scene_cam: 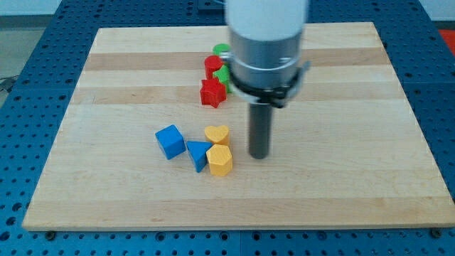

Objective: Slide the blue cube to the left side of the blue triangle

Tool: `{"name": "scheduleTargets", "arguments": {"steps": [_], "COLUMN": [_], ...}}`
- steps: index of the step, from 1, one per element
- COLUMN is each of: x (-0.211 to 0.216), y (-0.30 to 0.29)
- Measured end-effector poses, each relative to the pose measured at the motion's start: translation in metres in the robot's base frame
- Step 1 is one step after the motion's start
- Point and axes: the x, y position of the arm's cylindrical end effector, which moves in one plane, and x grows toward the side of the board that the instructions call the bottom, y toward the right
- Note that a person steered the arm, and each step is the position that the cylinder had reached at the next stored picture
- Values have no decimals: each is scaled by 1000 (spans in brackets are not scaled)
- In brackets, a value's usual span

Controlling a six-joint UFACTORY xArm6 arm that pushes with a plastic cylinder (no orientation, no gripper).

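Note:
The blue cube point(170, 141) sits on the wooden board, just left of the blue triangle point(197, 154) and close to it, with a thin gap between them. The triangle touches a yellow hexagonal block point(220, 160) on its right. A yellow heart block point(217, 134) lies just above that. My tip point(259, 155) rests on the board to the right of the yellow blocks, apart from them and well right of the blue cube.
A red star block point(212, 93), a red round block point(214, 66) and green blocks point(222, 50) cluster near the view's top centre, partly hidden by the arm's body point(266, 43). The wooden board's edge point(234, 226) borders a blue perforated table.

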Motion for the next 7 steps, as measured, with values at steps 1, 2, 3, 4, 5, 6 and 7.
{"name": "scheduleTargets", "arguments": {"steps": [1,2,3,4,5,6,7], "x": [-31,-52,-52,-52,-64,-81,-93], "y": [-2,-35,-59,-84,-93,-131,-173]}}
